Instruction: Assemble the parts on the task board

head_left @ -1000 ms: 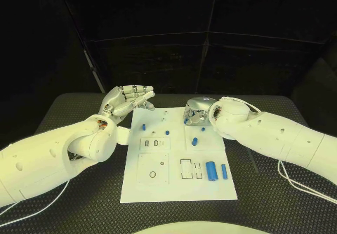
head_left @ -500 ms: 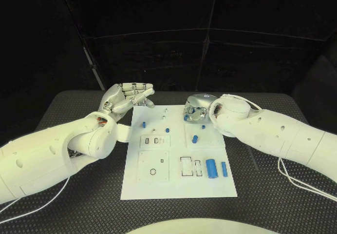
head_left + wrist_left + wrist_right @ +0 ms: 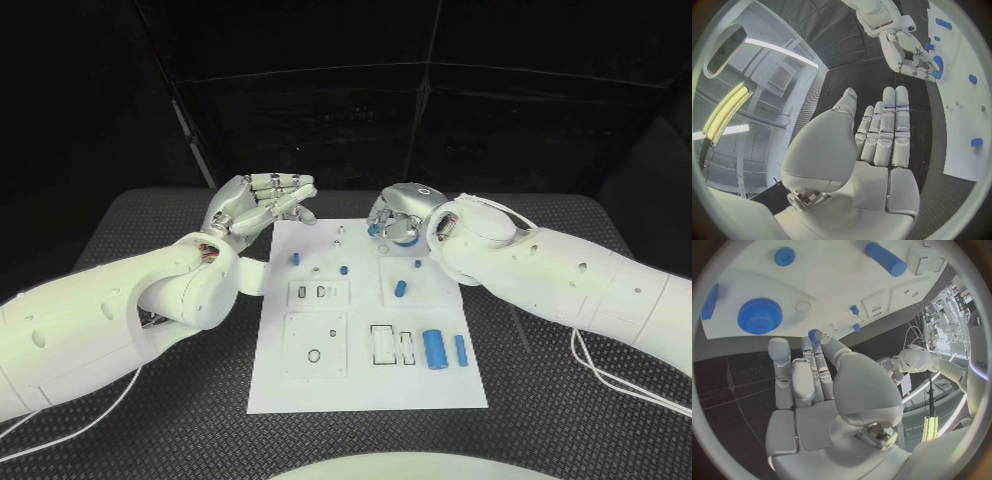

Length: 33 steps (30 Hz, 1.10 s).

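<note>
Since a second ago your right hand (image 3: 398,222) has lifted off the task board (image 3: 361,385), pinching a small blue part (image 3: 812,333) above its far edge, probably to carry it to a socket. Your left hand (image 3: 264,203) hovers empty, fingers apart, beside the board's far-left corner.

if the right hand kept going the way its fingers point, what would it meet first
Probably the blue gear on the task board: in the right wrist view the right hand points its fingers toward the board's edge, the gear just ahead. It already pinches a small blue part. Depth is uncertain.
</note>
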### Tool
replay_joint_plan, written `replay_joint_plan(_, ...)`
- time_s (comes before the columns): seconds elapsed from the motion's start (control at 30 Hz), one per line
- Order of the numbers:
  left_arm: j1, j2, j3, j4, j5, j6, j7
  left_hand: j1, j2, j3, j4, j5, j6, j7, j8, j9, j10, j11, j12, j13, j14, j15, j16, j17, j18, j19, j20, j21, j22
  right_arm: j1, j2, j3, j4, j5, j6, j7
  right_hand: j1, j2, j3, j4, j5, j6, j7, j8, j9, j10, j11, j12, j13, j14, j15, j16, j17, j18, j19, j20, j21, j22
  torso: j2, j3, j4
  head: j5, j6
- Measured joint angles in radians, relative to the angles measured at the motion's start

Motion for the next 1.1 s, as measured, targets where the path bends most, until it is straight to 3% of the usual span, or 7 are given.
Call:
replay_joint_plan(0.17,0.0,0.002,0.0,0.0,0.0,0.0,0.0,-0.001,0.001,0.0,0.0,0.0,0.0,0.0,0.0,0.0,0.0,0.0,0.0,0.0,0.0,0.0,0.0,0.001,0.0,0.0,0.0,0.0,0.0,0.007,0.041,0.001,-0.036,0.009,-0.042,0.001,-0.001,-0.001,0.008,0.0,0.0,0.0,0.0,0.0,-0.002,0.0,0.0,0.0,0.0,0.0,0.0,0.0,0.001,0.0,0.0,0.0,0.005,0.002,0.002,-0.0001,0.0012,0.0,0.002)
replay_joint_plan(0.43,0.0,0.001,0.0,0.0,0.0,0.002,0.0,-0.001,0.001,0.0,0.0,0.0,0.0,0.0,0.0,0.0,0.0,0.0,0.0,0.0,0.0,0.0,0.0,0.0,0.0,0.0,0.0,0.0,0.0,0.015,0.101,0.0,-0.104,0.022,-0.066,0.009,-0.005,-0.005,0.012,0.005,-0.002,0.0,0.0,0.0,-0.005,0.0,0.0,0.0,0.0,0.0,0.0,0.004,0.005,0.0,0.0,0.0,0.01,0.005,0.005,-0.001,0.0042,0.005,0.003)
replay_joint_plan(1.1,0.001,0.001,0.0,0.003,0.0,0.002,0.0,-0.001,0.001,0.0,0.0,0.0,0.0,0.0,0.0,0.0,0.0,0.0,0.0,0.0,0.0,0.0,0.0,0.002,0.0,0.0,0.0,0.0,0.0,0.028,0.198,0.0,-0.218,0.034,-0.034,0.02,-0.025,-0.025,0.034,0.021,-0.018,-0.001,0.0,-0.003,-0.005,0.0,0.0,0.0,0.0,0.0,0.0,0.01,0.01,0.0,0.0,0.0,0.015,0.011,0.014,-0.0054,0.0096,0.013,0.005)
